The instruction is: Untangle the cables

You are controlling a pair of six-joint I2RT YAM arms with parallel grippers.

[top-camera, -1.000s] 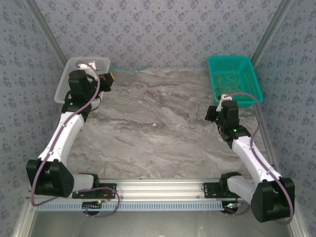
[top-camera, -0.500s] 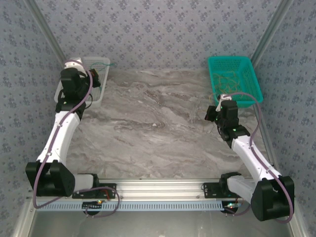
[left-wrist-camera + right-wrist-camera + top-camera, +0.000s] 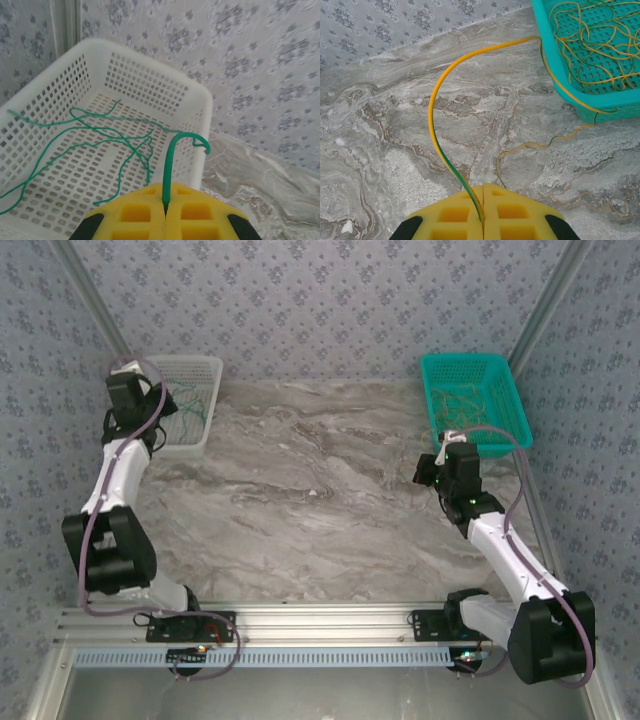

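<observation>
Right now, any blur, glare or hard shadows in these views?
Top external: even soft light, faint shadows, sharp, but the strands in the teal basket barely resolve. Left wrist: left tool slightly soft up close, green cable and white basket crisp, no glare. Right wrist: yellow cable and marble table sharp, right tool a touch soft.

Grey marbled tabletop — blue-grey floral-patterned walls on three sides
</observation>
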